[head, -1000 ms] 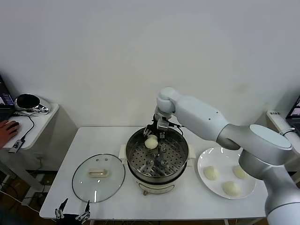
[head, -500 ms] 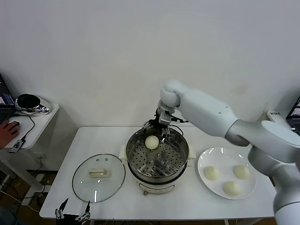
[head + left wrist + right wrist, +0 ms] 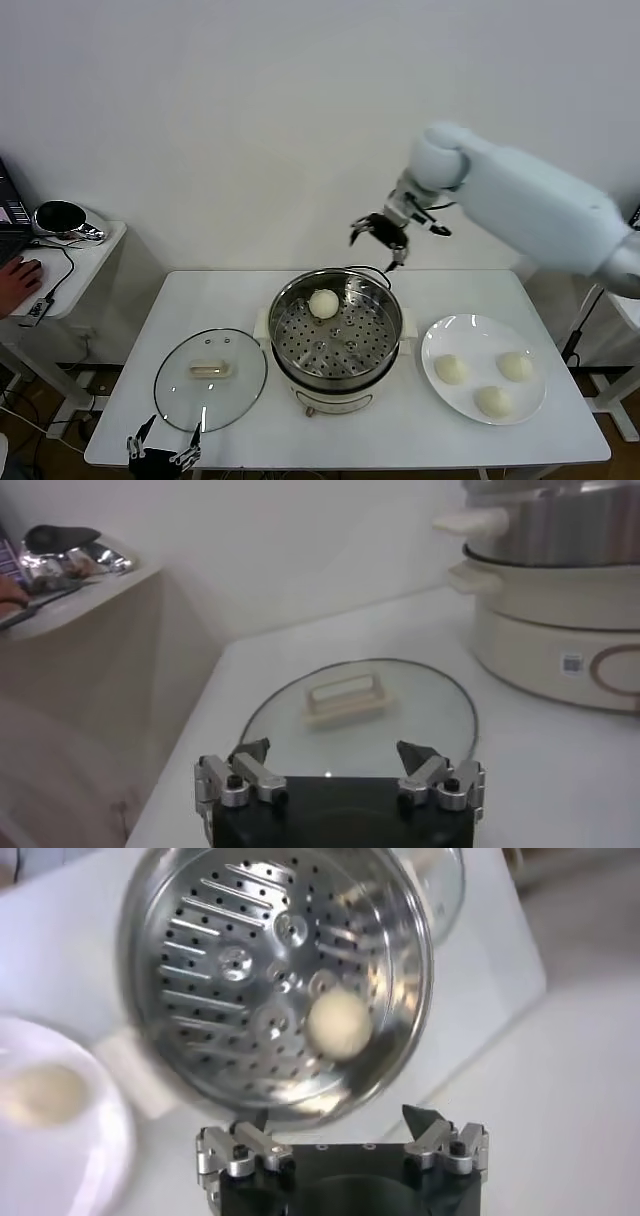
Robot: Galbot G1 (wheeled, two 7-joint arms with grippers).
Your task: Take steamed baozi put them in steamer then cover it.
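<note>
The right gripper point(image 3: 378, 239) hangs in the air above and behind the steamer point(image 3: 337, 340), toward its right side, its jaws spread wide and holding nothing. 1 baozi point(image 3: 323, 303) lies on the perforated tray inside the steamer, near the back rim; in the right wrist view the same baozi point(image 3: 339, 1023) sits on the tray close to the wall. 3 more baozi point(image 3: 451, 369) rest on the plate point(image 3: 437, 338) just right of the steamer. The cover point(image 3: 210, 379) lies flat on the table point(image 3: 190, 300) to the left of the steamer, handle up. The left gripper point(image 3: 164, 456) waits low at the table's front edge, just in front of the cover, jaws wide and empty; its wrist view shows the cover point(image 3: 360, 702) directly ahead.
</note>
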